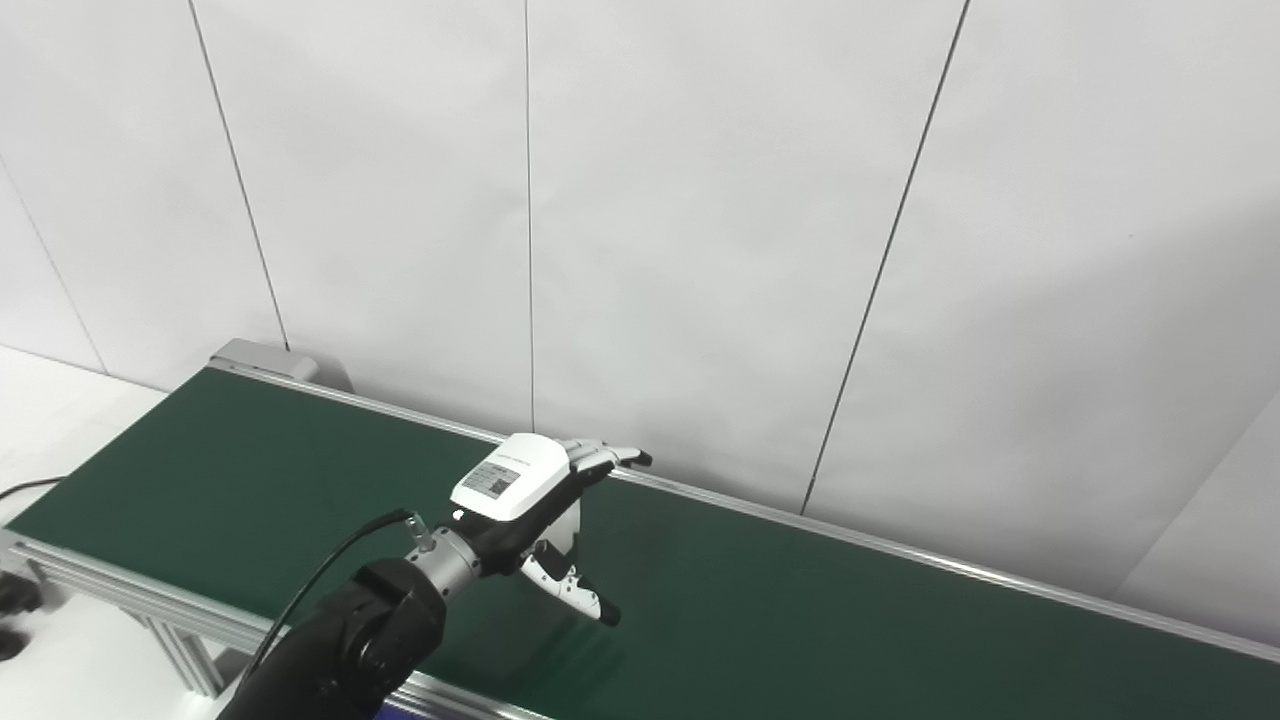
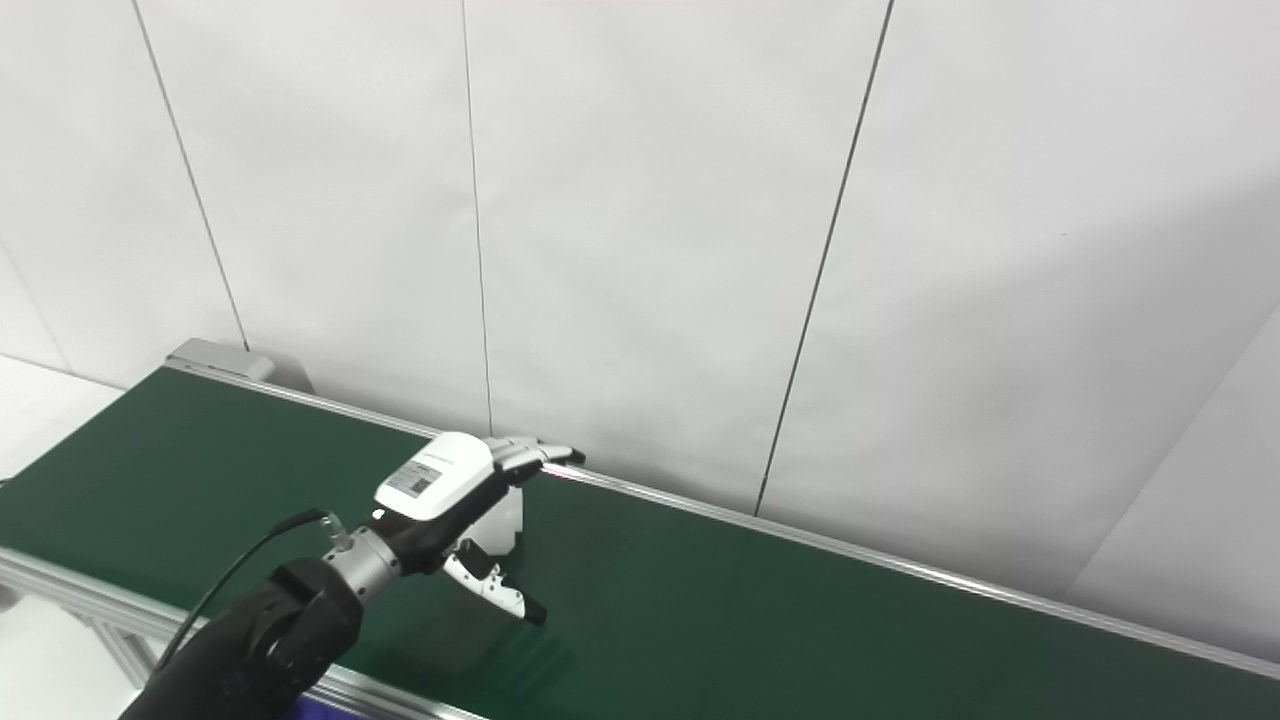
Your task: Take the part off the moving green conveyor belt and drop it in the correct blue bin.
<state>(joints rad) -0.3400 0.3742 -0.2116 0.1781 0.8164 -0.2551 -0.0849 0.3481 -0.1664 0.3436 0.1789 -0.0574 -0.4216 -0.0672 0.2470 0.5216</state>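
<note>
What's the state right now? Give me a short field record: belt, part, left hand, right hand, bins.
belt: green belt running along the white wall
part: small white part on the belt, partly hidden under the left hand
left hand: left hand over the part, fingers stretched out above it, thumb apart below; open, contact with the part unclear
right hand: not in view
bins: no bin clearly in view

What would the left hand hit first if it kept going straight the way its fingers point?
Probably the white part between its fingers and thumb; beyond that, the belt's far rail and wall. Depth is unclear.
</note>
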